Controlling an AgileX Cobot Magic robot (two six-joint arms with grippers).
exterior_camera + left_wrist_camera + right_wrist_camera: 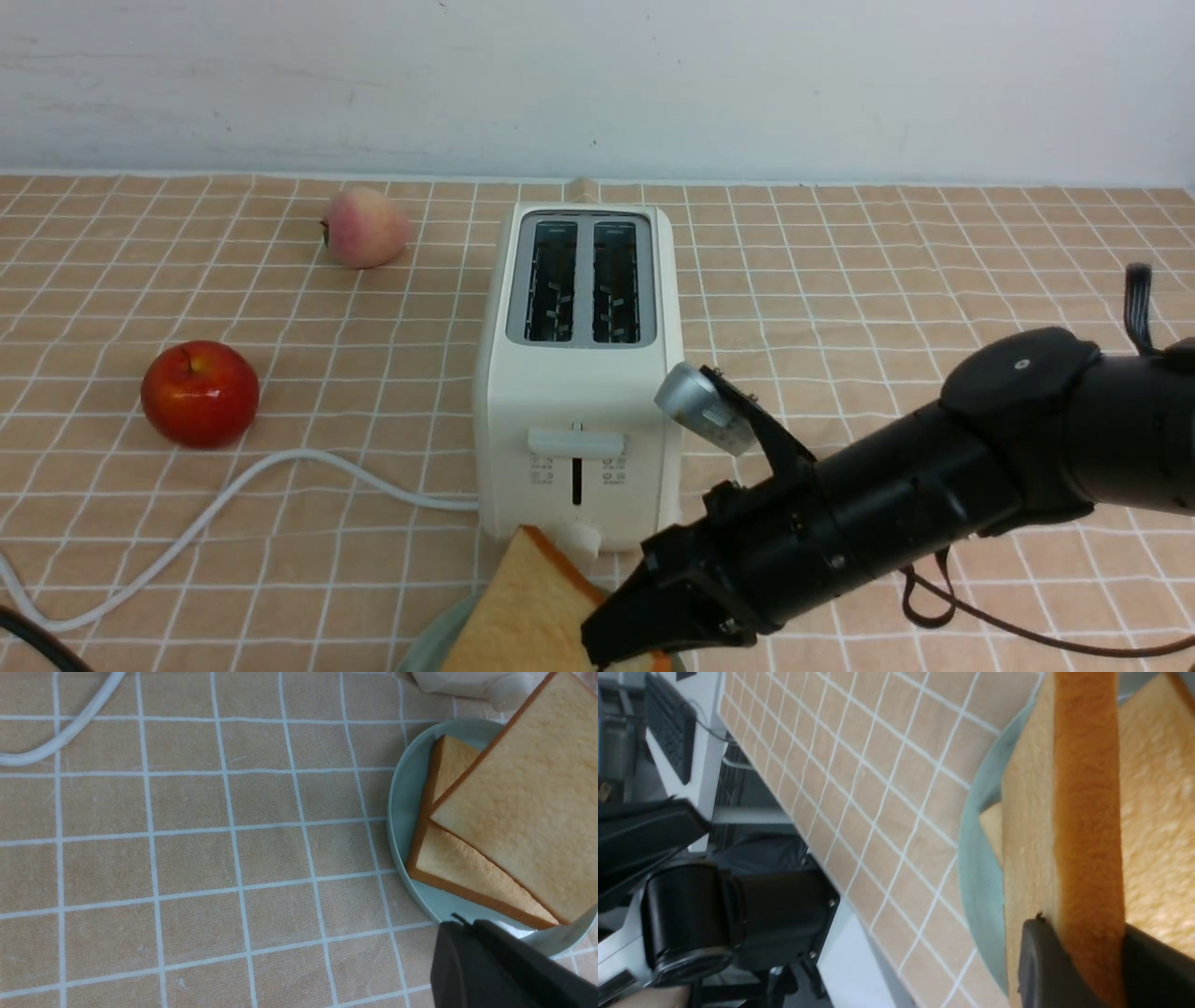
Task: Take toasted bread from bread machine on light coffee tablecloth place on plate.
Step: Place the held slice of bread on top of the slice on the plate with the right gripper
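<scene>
The bread machine (577, 373) stands mid-table on the light coffee tablecloth (887, 280), and both its slots are empty. My right gripper (621, 649) has its fingers around one slice of toasted bread (523, 607) and holds it tilted over the mint-green plate (425, 653) in front of the toaster. In the right wrist view the fingers (1038, 966) are around the slice's orange crust edge (1085, 812). The other slice (448, 858) lies flat on the plate (402, 802), under the held slice (518, 812). My left gripper (460, 926) is shut and empty, beside the plate's rim.
A red apple (200, 392) and a pink peach (366, 227) lie left of the toaster. The toaster's white cord (280, 467) curves across the cloth to the left; it also shows in the left wrist view (60, 737). The table's near edge is close in front of the plate.
</scene>
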